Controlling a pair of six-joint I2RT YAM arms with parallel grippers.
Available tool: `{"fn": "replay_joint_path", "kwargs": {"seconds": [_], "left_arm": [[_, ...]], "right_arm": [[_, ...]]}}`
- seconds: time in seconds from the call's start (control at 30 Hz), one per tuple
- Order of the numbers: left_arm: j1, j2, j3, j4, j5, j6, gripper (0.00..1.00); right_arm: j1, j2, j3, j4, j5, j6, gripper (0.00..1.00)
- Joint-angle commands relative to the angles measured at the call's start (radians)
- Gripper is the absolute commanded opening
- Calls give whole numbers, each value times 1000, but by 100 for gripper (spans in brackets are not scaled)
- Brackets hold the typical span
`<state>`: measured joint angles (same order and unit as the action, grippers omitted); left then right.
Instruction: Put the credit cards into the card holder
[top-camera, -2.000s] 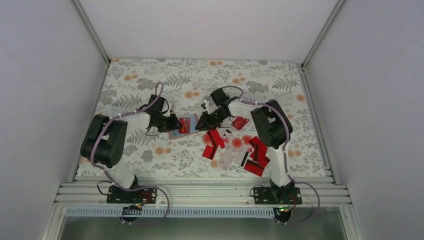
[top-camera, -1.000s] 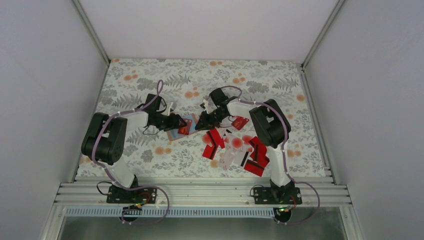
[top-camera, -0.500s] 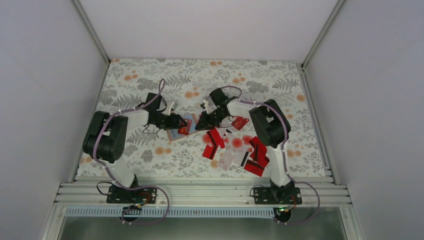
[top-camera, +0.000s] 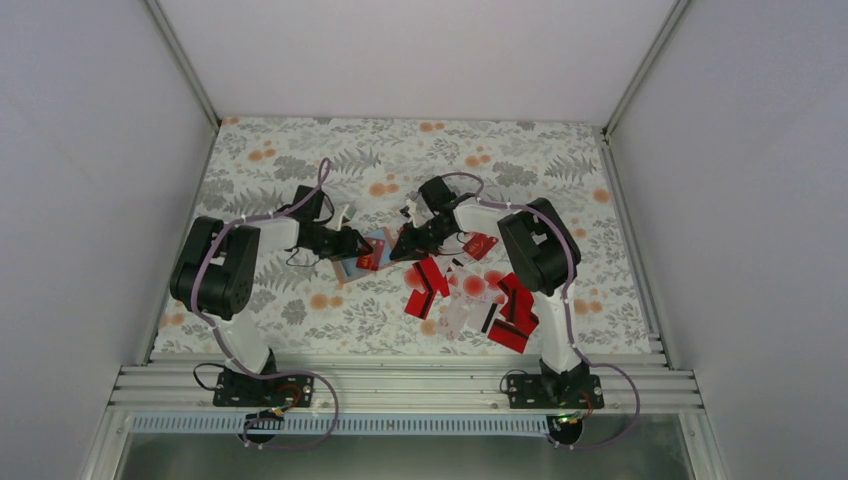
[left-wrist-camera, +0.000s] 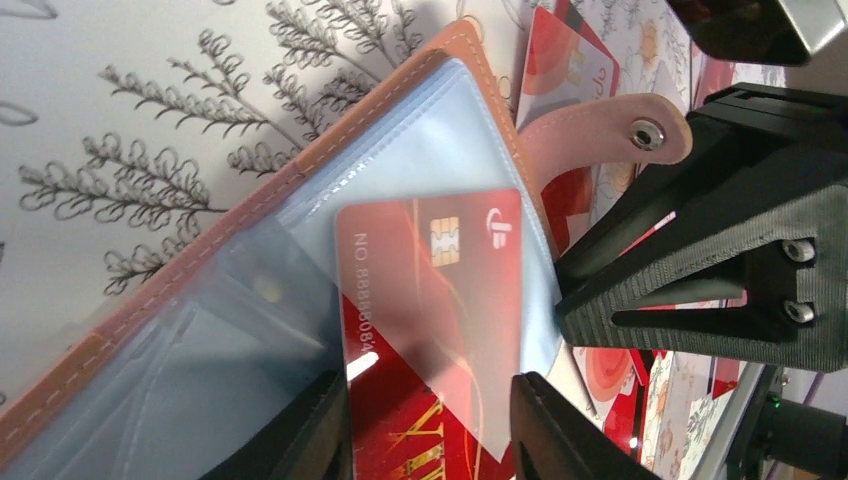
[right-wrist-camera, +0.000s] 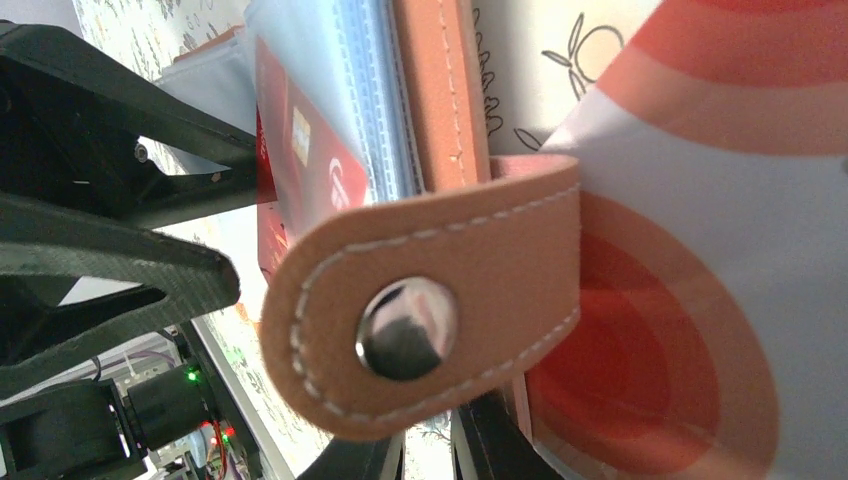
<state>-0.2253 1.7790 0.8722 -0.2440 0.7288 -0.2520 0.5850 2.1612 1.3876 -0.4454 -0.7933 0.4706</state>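
Note:
The tan card holder (left-wrist-camera: 300, 180) lies open on the flowered cloth, its clear sleeves up. A red credit card (left-wrist-camera: 430, 280) sits half inside one sleeve. My left gripper (left-wrist-camera: 428, 385) grips that card across its width, one finger at each long edge. My right gripper (left-wrist-camera: 565, 285) is shut on the holder's right edge, beside the snap strap (right-wrist-camera: 440, 300). In the top view the holder (top-camera: 345, 268) lies between my left gripper (top-camera: 352, 243) and my right gripper (top-camera: 403, 247). Several loose credit cards (top-camera: 470, 290), red and white, lie scattered to the right.
One red card (top-camera: 480, 245) lies apart, just behind the pile and close to the right forearm. The right arm's elbow hangs over the scattered cards. Grey walls close in the cloth on the left, right and back.
The left jaws have opened wider at the red card. The left arm's elbow has swung slightly inward. The right arm and the holder have stayed put.

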Motion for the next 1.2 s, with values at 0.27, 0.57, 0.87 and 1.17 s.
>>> {"fn": "replay_joint_path", "kwargs": {"seconds": [0.27,0.57,0.87,1.17], "left_arm": [[-3,9,17,-76,58,-96,27],[11,5,4,-14,135,-176,22],[21,8,-13,27,179,-216,18],[22,25,-29,64,197,-241,10]], "right_arm": [[26,62,-16,20,49,16,13],[26,65,-13,22,49,19,13],[26,68,-10,20,49,17,13],[26,69,-11,15,49,14,13]]}}
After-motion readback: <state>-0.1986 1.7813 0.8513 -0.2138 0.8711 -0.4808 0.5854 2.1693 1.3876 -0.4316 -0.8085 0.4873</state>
